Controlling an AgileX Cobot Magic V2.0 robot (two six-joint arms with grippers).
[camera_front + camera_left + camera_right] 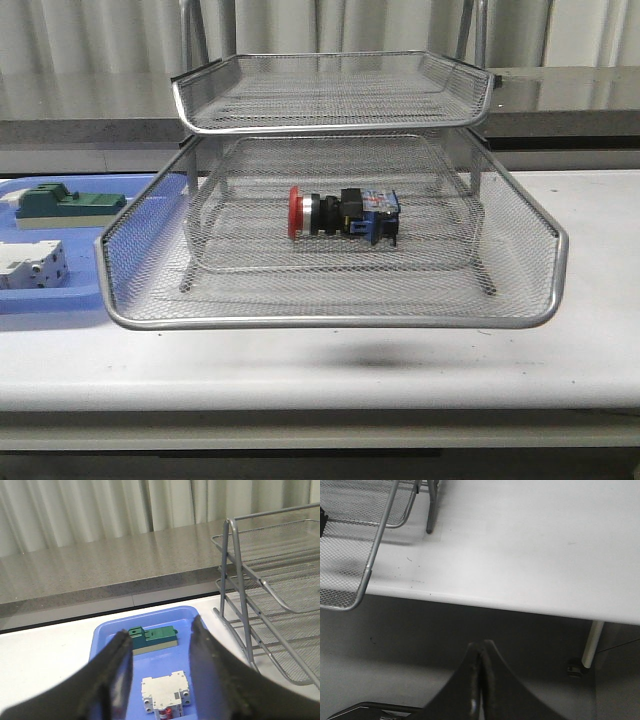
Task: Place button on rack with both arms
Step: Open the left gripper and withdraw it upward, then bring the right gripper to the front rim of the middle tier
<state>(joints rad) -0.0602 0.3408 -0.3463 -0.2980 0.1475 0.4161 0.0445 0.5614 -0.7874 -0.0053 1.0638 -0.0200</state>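
Silver wire mesh forms the rack (330,270), which stands on the white table (590,350); its lower tray reaches nearest the front camera. On the mesh floor of that tray lies the button (343,214), on its side, near the tray's centre and apart from its walls. Its red mushroom cap points to the robot's left, followed by a narrow silver collar, a black body and a blue rear block at the right end. A small patterned label sits on the blue block; its print is too small to read. Above it the top tray sits further back on the frame.

Left of the rack, a flat blue tray (60,300) holds a green-and-beige block (62,205) and a white breaker-like block (32,265); no markings on them are legible.

Left gripper (159,672): jaws apart, holding nothing, raised short of the blue tray. Right gripper (481,680): fingers pressed together, holding nothing, out beyond the table's edge, with the rack's corner (355,545) in its view.
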